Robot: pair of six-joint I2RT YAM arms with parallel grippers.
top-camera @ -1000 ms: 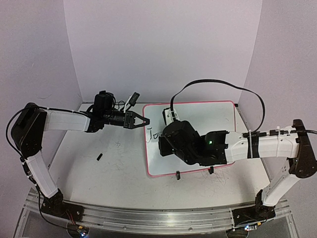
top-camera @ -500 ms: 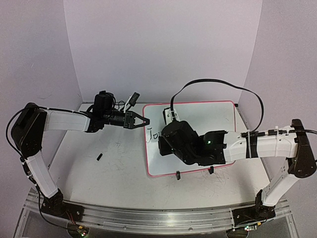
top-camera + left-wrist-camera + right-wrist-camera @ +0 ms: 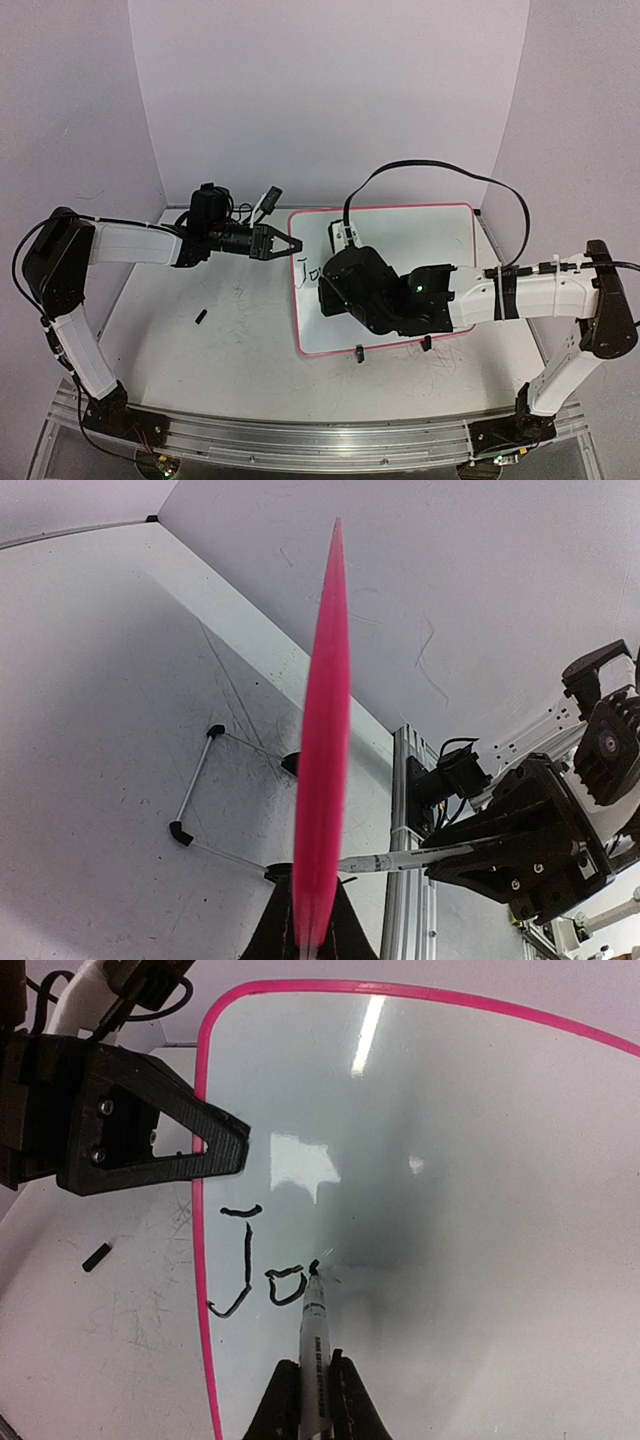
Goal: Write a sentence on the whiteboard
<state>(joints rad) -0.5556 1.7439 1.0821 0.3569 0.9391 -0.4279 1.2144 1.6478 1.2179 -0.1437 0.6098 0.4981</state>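
Pale lavender walls (image 3: 330,100) are closing in the scene on three sides and filling the whole upper half of the overhead view. Below them a grey-white table (image 3: 220,350), marked all over with faint scribbles, is spreading across the lower half, with a metal rail (image 3: 320,440) running along its bottom edge. The whiteboard (image 3: 430,235), white with a thin pink-red border and rounded corners, is standing propped at a slant on the table right of the frame's centre. Two small black clips (image 3: 359,351) are sitting on its lower edge. The right arm is reaching in from the right of the frame across the board, with a black cable (image 3: 440,170) arching above it. The left arm is stretching in from the left. The left pincer (image 3: 290,243) is clamping the board's left edge near its upper-left corner, and in the left wrist view the pink rim is standing squeezed between its jaws. The right pincer (image 3: 315,1405) is closing tightly around a white marker (image 3: 314,1340), whose tip is touching the board close to its left border. Just left of the tip, the black letters "Jo" (image 3: 245,1260) are showing. A tiny black piece (image 3: 201,317) is lying on the table at centre left, well apart from the board.
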